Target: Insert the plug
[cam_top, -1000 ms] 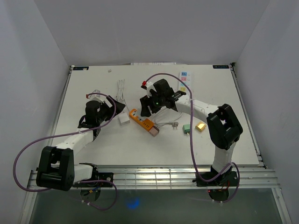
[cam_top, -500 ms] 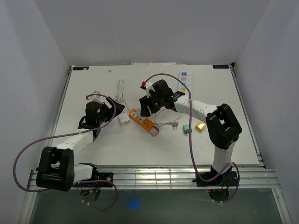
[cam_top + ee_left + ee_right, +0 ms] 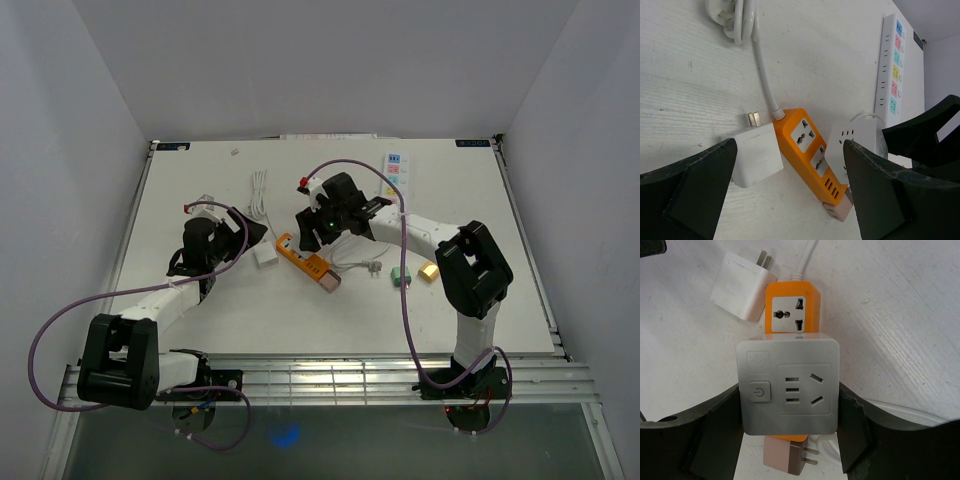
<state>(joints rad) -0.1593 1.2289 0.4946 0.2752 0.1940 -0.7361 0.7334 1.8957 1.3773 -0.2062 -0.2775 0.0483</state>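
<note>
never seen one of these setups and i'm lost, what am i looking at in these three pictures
Two robot arms are bolted to a white table. The wide picture looks down from above; the other two come from cameras on each wrist. The left arm has open jaws holding nothing. The right arm holds a white socket cube between its jaws, over an orange strip. Nearby lie a charger, a long strip, a green plug and a gold plug.
</note>
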